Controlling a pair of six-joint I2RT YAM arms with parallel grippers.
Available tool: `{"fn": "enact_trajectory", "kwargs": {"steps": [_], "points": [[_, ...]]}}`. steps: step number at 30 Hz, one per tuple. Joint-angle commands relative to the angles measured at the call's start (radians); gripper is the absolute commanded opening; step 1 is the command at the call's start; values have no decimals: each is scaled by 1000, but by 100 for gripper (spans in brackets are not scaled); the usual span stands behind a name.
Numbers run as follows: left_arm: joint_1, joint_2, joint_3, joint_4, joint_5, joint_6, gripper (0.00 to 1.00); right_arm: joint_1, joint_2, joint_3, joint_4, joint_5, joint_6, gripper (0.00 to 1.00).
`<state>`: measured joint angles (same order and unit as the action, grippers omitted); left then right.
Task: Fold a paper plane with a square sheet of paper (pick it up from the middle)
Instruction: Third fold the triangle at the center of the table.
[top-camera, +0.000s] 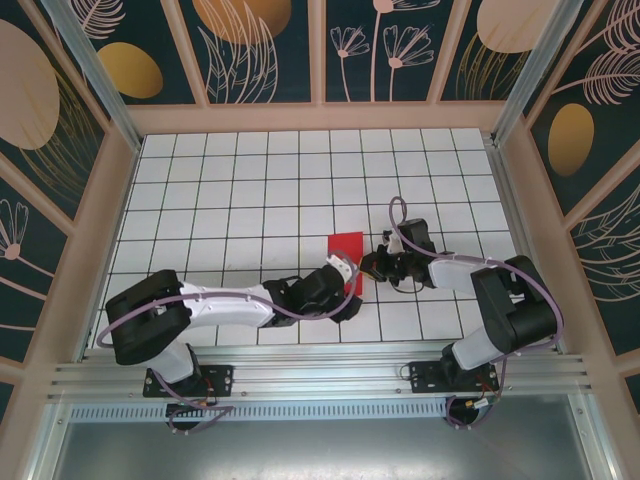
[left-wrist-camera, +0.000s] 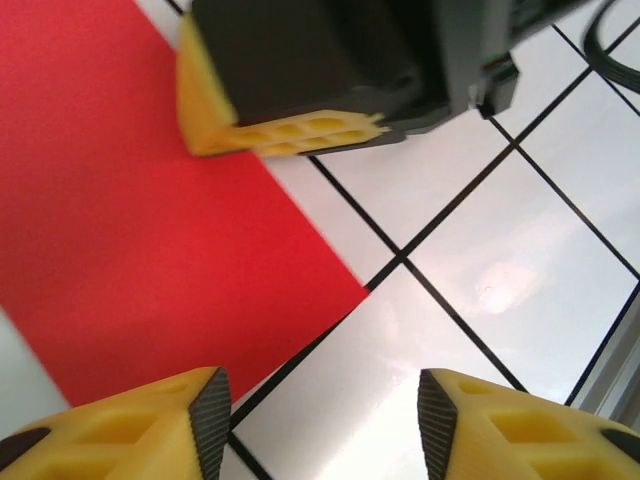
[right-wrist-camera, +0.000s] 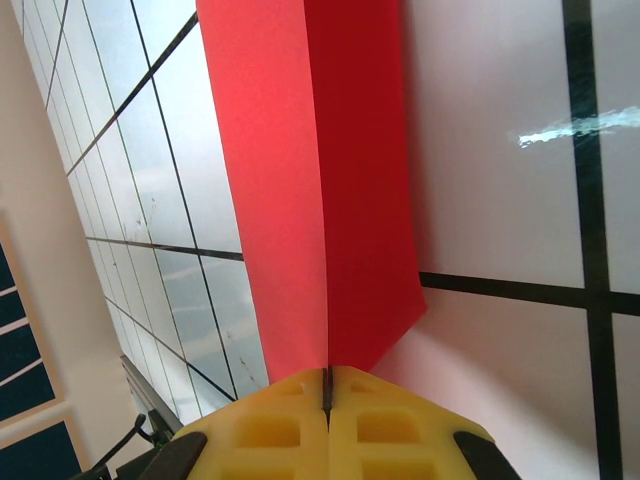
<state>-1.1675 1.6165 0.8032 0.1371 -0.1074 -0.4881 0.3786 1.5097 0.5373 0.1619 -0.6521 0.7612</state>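
the left arm hides the near edge of the red sheet; the right tool is blurred.

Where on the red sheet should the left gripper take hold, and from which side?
Probably the near corner of the square sheet of paper, approached low from the near side: that corner points at the open left gripper, and the right gripper is shut on the edge beside it.

no readable text, labels or numbers anywhere
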Motion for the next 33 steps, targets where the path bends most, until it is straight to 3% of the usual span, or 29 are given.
{"fn": "enact_trajectory", "kwargs": {"steps": [1,10,15,18,24,33], "points": [[-35,57,65,-62,-126,87,56,12,-7,-4,22,8,15,6],[-87,188,163,-129,-261,157,60,15,-3,7,5,6,4,6],[-89,208,200,-131,-309,160,57,14,-3,10,-4,3,-3,6],[-89,196,197,-123,-356,148,49,15,-2,13,-14,3,-14,7],[-89,155,175,-83,-360,140,23,14,7,13,-34,9,-36,7],[-89,144,146,-76,-348,129,3,15,8,23,-59,18,-60,8]]}}
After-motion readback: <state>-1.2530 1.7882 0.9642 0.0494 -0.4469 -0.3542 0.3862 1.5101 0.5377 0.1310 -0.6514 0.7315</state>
